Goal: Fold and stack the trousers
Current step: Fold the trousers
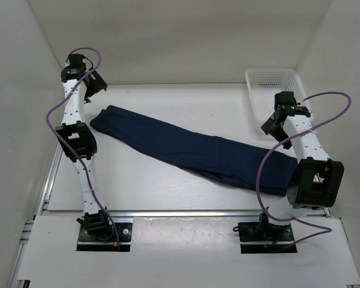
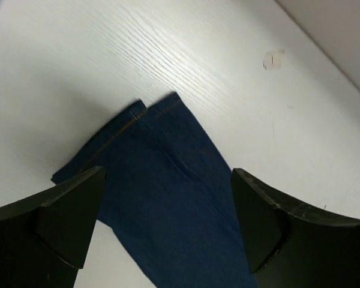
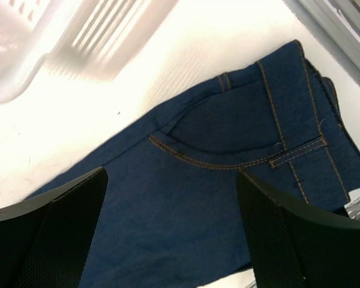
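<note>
The trousers lie flat on the white table, folded lengthwise, running from the leg hems at the back left to the waist at the front right. My left gripper is open and empty, held above the hem end; the left wrist view shows the two hems between its fingers. My right gripper is open and empty above the waist end; the right wrist view shows the orange-stitched pocket and waistband below it.
A white mesh plastic basket stands at the back right, close behind my right gripper; it also shows in the right wrist view. White walls enclose the table on three sides. A metal rail runs along the near edge.
</note>
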Tool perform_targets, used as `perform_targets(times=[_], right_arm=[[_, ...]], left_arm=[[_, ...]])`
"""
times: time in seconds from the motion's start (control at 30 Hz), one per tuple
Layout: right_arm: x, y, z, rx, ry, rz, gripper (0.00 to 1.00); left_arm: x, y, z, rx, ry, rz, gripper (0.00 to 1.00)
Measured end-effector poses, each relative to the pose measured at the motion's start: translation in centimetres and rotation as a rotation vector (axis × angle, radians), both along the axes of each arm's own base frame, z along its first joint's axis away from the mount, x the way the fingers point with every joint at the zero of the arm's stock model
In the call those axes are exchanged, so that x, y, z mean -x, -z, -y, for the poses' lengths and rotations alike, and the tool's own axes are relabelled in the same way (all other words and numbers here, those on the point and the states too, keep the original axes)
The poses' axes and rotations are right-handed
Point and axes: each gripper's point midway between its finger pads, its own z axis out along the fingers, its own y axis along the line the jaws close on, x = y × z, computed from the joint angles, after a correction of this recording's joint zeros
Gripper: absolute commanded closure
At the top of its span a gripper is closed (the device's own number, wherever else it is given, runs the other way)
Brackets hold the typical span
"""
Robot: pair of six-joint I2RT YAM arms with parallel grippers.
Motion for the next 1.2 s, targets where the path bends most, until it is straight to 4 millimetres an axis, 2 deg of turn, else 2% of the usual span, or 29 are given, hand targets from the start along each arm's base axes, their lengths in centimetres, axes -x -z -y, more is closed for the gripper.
perform_targets(times=[0.07,0.13,0.17,0.2,0.23,0.27,0.3,0.37,0.43,0.47,0.5,0.57,0.63,0.67,0.7,0.77,0.83,0.97,1.1,1.13,1.2], right_arm=[[0.2,-0.1,-0.4,0.003,-0.016,-0.003,0.09],[0.3,-0.7,-0.6,0.005,-0.023,0.011,0.14],[0.4,-1.1,-0.5,0.006,-0.024,0.022,0.21],[0.5,-1.5,-0.5,0.01,-0.027,0.031,0.36],[0.8,-1.9,-0.5,0.013,-0.03,0.043,0.44],[1.1,-2.2,-0.5,0.013,-0.031,0.053,0.5],[1.4,-2.5,-0.6,0.011,-0.034,0.065,0.62],[2.3,-3.0,-0.9,-0.002,-0.054,0.083,0.67],[3.1,-3.2,-1.5,-0.025,-0.079,0.093,0.71],[3.4,-3.1,-1.7,-0.034,-0.09,0.095,0.71],[3.7,-3.0,-1.9,-0.044,-0.099,0.093,0.71],[4.0,-2.4,-2.3,-0.062,-0.113,0.079,0.71],[4.4,-1.7,-2.6,-0.076,-0.121,0.061,0.71],[4.5,-1.6,-2.7,-0.081,-0.127,0.054,0.71],[4.6,-1.5,-2.8,-0.085,-0.129,0.052,0.71],[4.5,-1.5,-2.9,-0.09,-0.133,0.055,0.71],[4.5,-1.5,-3.0,-0.091,-0.137,0.054,0.71],[4.4,-1.2,-3.0,-0.093,-0.139,0.043,0.71],[4.3,-0.1,-3.0,-0.095,-0.14,0.002,0.71],[4.3,0.2,-3.0,-0.096,-0.139,-0.009,0.71],[4.2,0.7,-3.0,-0.096,-0.143,-0.03,0.71]], left_arm=[[0.4,0.2,1.3,0.003,0.039,-0.014,0.14],[1.1,0.8,1.9,0.003,0.06,-0.041,0.48],[1.8,1.4,2.0,0.0,0.069,-0.067,0.64],[2.6,2.0,1.9,-0.003,0.069,-0.095,0.76],[3.7,2.7,1.7,-0.01,0.064,-0.13,0.8],[4.8,3.3,1.5,-0.014,0.054,-0.163,0.79],[6.1,4.1,1.2,-0.02,0.045,-0.206,0.77],[8.2,5.2,0.8,-0.023,0.033,-0.266,0.68],[9.8,6.1,0.1,-0.01,0.018,-0.315,0.67],[10.1,6.4,-0.5,-0.007,0.01,-0.324,0.73],[10.1,6.5,-0.8,-0.006,0.007,-0.328,0.9],[9.3,6.1,-1.9,-0.014,-0.003,-0.322,0.9],[6.8,5.0,-2.8,-0.044,-0.011,-0.269,0.87],[5.1,4.3,-2.8,-0.058,-0.01,-0.224,0.81],[3.9,4.0,-2.7,-0.066,-0.008,-0.194,0.66],[2.5,4.1,-2.0,-0.062,-0.003,-0.164,0.49],[1.9,5.2,-0.9,-0.028,0.006,-0.166,0.4],[0.9,9.0,1.1,0.045,0.029,-0.195,0.44],[0.2,12.9,3.0,0.089,0.048,-0.228,0.45],[-0.1,13.4,3.4,0.089,0.054,-0.228,0.45],[-0.8,12.7,4.2,0.095,0.06,-0.2,0.45]])
